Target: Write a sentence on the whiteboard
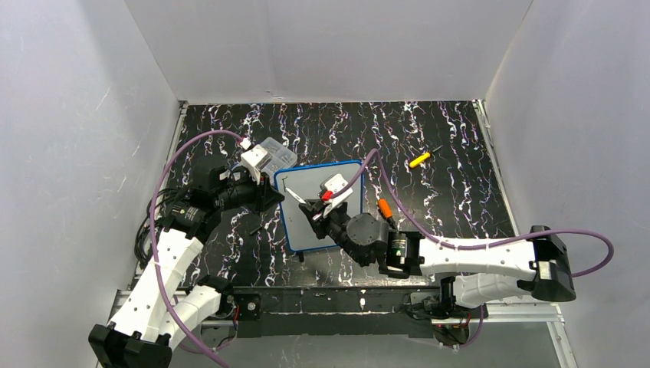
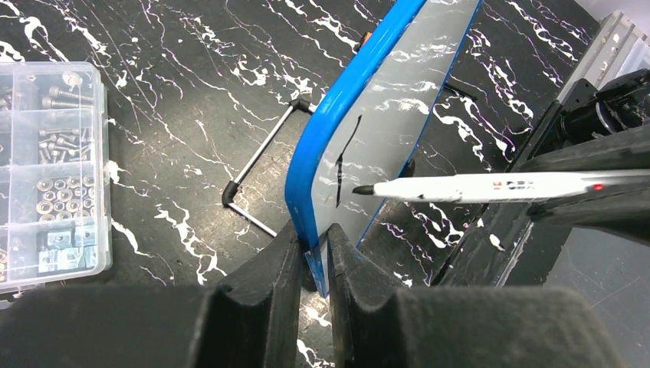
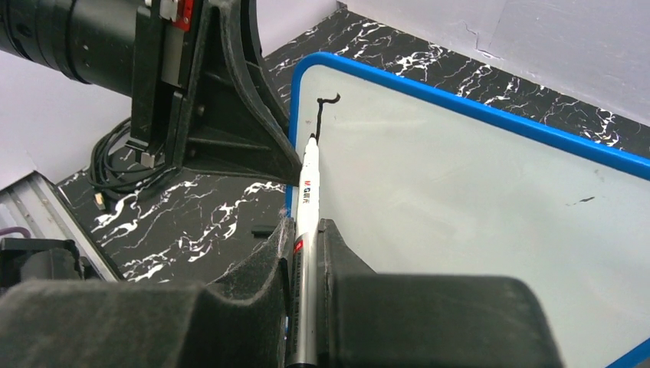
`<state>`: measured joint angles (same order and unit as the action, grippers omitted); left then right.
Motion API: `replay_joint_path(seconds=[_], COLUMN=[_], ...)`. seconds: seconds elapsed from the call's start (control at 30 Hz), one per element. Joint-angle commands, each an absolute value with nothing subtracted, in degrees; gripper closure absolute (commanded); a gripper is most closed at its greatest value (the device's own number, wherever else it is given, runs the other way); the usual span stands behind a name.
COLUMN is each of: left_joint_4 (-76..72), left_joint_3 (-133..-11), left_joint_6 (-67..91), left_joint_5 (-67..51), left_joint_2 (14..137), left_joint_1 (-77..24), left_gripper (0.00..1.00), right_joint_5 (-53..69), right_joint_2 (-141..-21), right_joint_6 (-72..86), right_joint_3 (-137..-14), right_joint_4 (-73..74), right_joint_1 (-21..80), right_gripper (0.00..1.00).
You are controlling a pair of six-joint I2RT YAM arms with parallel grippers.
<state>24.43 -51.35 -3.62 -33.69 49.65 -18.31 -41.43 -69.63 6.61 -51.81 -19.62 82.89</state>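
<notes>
Black fingers (image 3: pixel 270 253) of the right gripper (image 3: pixel 306 230) fill the bottom of the right wrist view, closed on the barrel of a white marker (image 3: pixel 308 192) that points away from them. Its black tip hovers just off the whiteboard (image 3: pixel 460 207) near the lower end of a single black stroke with a hooked top, which is all of the sentence (image 3: pixel 319 115) that shows, close to the board's corner facing the far left corner of the desk (image 1: pixel 429 130). On the other side, the left gripper (image 2: pixel 314 245) is clamped on the board's blue frame at the edge facing the desk's left edge. The whiteboard sits about mid-desk, somewhat nearer the near edge, and looks tilted up in the left wrist view, though I cannot tell whether its opposite edge rests on the desk. A clear compartment box (image 2: pixel 54 169) of screws and nuts lies just beyond the left gripper, toward the far left. Behind the board is its stand, a thin bent rod (image 2: pixel 257 169) with black corners. An orange object (image 1: pixel 385 207) lies just beside the board's right edge, and a yellow-handled tool (image 1: pixel 419 159) lies farther toward the far right.
</notes>
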Motion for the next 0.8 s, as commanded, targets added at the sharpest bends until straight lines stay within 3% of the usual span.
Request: replay_joint_path(seconds=[0.0, 0.37, 0.77], left_joint_4=[26.89, 26.90, 27.07], left_joint_3=[-50.27, -50.27, -50.27], left_joint_6=[-5.15, -5.27, -5.23], left_joint_5=[-33.39, -33.10, -32.89], left_joint_2=[49.63, 49.38, 49.22], left_joint_1=[-18.72, -18.91, -18.98], left_gripper=[1.00, 1.00, 1.00], right_joint_5=[-42.92, -47.88, -44.28], right_joint_2=[-70.53, -69.45, -66.06], right_joint_6=[5.52, 6.64, 5.81], right_joint_3=[-54.04, -53.28, -50.28], right_joint_4=[-22.24, -21.52, -24.57], right_joint_1=[82.80, 82.79, 82.80], right_gripper=[0.99, 0.99, 0.99])
